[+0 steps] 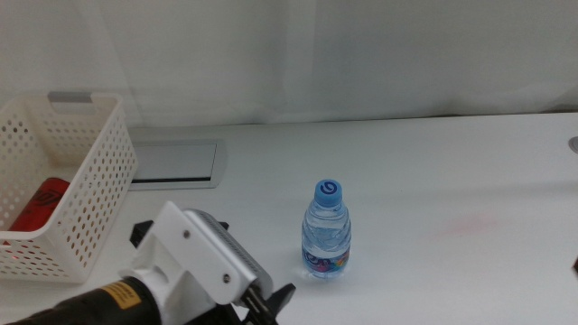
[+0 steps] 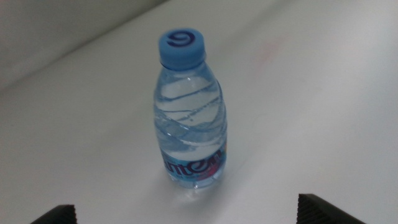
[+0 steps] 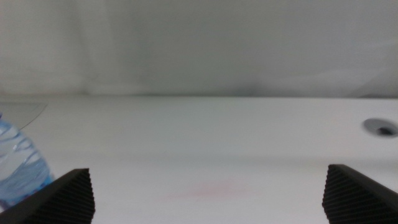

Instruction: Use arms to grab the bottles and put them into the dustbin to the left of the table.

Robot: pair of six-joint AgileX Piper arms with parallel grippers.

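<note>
A clear water bottle with a blue cap stands upright near the middle of the white table. My left gripper comes in low from the front left, a short way from the bottle. In the left wrist view it is open, its jaw tips wide apart, and the bottle stands ahead of the gap, untouched. The white perforated dustbin stands at the left with a red can lying inside. My right gripper is open and holds nothing, and the bottle shows at that view's edge.
A flat grey panel is set into the table just right of the dustbin. A small round hole sits in the tabletop at the far right. A white curtain backs the table.
</note>
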